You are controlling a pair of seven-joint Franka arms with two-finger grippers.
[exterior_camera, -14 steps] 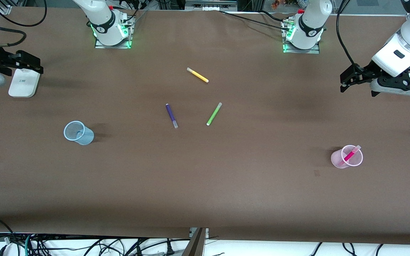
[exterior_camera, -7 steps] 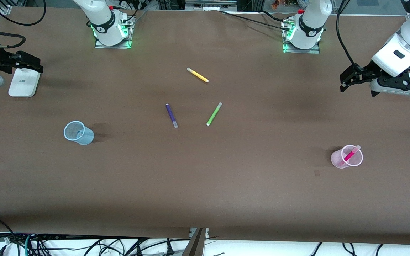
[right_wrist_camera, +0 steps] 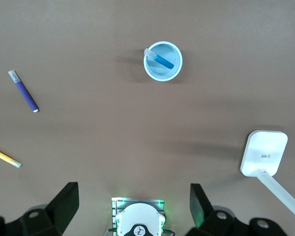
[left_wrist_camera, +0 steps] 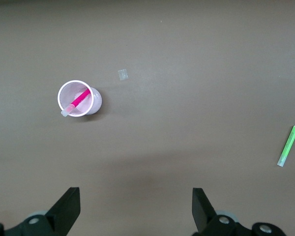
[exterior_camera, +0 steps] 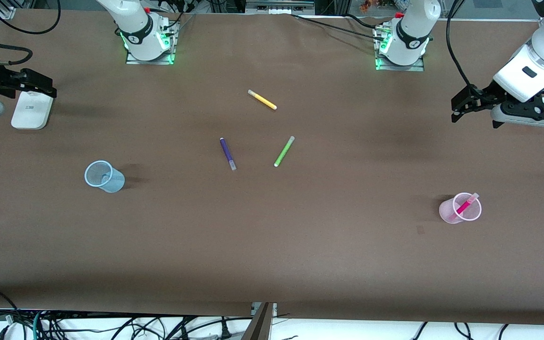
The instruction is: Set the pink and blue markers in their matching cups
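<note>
- The pink marker (exterior_camera: 465, 206) leans inside the translucent pink cup (exterior_camera: 459, 209), its pale tip resting on the flared rim; the cup stands upright toward the left arm's end of the table (exterior_camera: 300, 255).
- The blue marker (right_wrist_camera: 162, 60) lies slanted inside the pale blue cup (exterior_camera: 104, 176), which stands toward the right arm's end.
- The left gripper (exterior_camera: 457, 109) hangs over the table's edge at its own end, fingers spread wide and holding nothing; the left wrist view shows both dark fingers (left_wrist_camera: 67, 209) well apart above bare brown surface.
- The right gripper (exterior_camera: 40, 88) hovers over a white rounded flat device (exterior_camera: 30, 109), fingers likewise parted and empty.
- Three thin markers lie flat mid-table, well apart from both cups: purple (exterior_camera: 227, 153), lime-green (exterior_camera: 284, 151), and yellow (exterior_camera: 262, 99) farthest from the front camera.
- The table covering is matte brown and smooth.
</note>
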